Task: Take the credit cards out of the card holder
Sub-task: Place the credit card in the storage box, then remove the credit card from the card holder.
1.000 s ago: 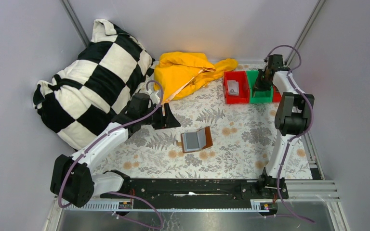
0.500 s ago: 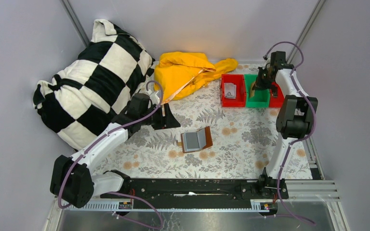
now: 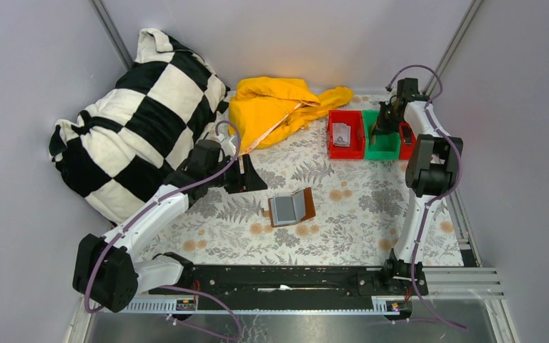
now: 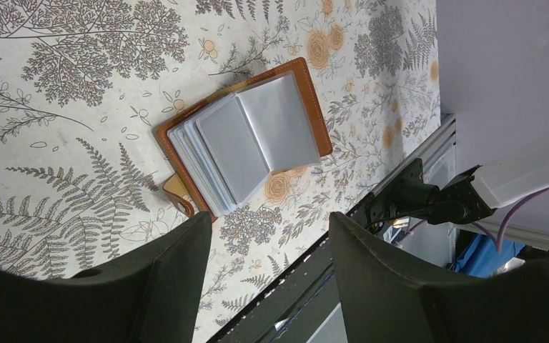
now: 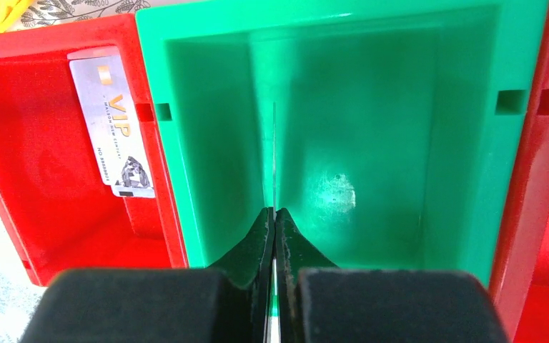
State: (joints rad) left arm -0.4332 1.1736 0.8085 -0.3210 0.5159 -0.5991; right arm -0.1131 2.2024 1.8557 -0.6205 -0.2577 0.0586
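Note:
The brown card holder (image 3: 292, 208) lies open on the floral cloth mid-table, grey pockets up; it also shows in the left wrist view (image 4: 246, 141). My left gripper (image 3: 251, 174) is open and empty, hovering up-left of it; in its own view (image 4: 270, 286) the jaws stand wide apart. My right gripper (image 3: 384, 123) is over the green bin (image 3: 381, 146), shut on a thin credit card seen edge-on (image 5: 274, 157) inside the green bin (image 5: 457, 143). A silver VIP card (image 5: 112, 121) lies in the left red bin (image 5: 21, 179), also visible from above (image 3: 341, 133).
A second red bin (image 3: 407, 139) sits right of the green one, something dark in it. A checkered pillow (image 3: 136, 121) fills the back left and a yellow cloth (image 3: 279, 103) the back middle. The rail with arm bases (image 3: 286, 279) runs along the near edge.
My right gripper has shifted slightly over the bins and now sits over the green bin with the card. The bins slid a little left. The left arm and the card holder have not moved.

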